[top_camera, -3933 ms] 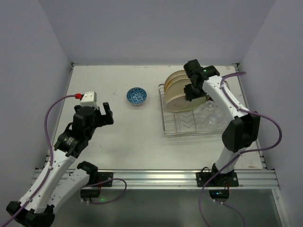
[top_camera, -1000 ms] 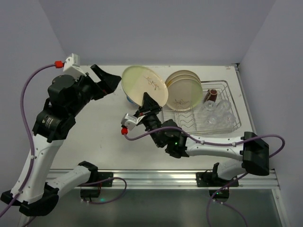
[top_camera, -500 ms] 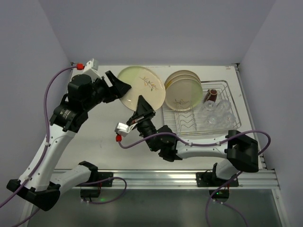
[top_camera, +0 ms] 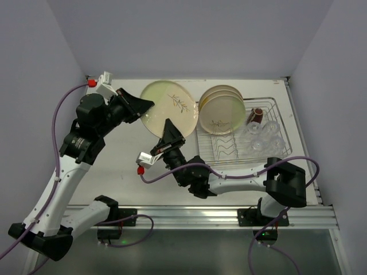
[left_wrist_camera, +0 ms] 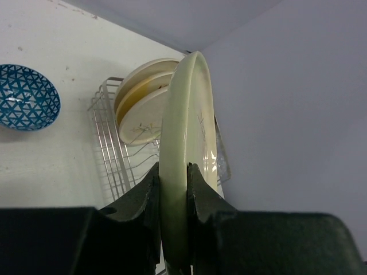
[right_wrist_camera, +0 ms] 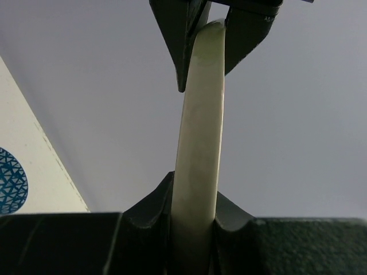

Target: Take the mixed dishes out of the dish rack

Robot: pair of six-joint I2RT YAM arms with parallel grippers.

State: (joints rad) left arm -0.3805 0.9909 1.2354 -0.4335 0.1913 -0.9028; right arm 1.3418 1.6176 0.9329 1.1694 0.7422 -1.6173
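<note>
Fingers (left_wrist_camera: 143, 197) of the left gripper (top_camera: 143, 105) and right gripper (top_camera: 168, 127) are clamped on a cream plate (top_camera: 172, 100). It is held above the white, lilac-walled table (top_camera: 114, 166), at the dish rack's (top_camera: 266, 101) 9 o'clock.

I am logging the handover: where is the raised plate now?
In the top view the plate is in the air left of the dish rack, pinched by the left gripper and the right gripper.

Cream sprig plate (top_camera: 170, 109) is up on edge in mid-air; more plates (top_camera: 221, 109), brown mug (top_camera: 257, 114) and glass tumblers (top_camera: 261, 137) sit in the wire dish rack (top_camera: 226, 148), blue-patterned bowl (left_wrist_camera: 26, 105) beside it.
</note>
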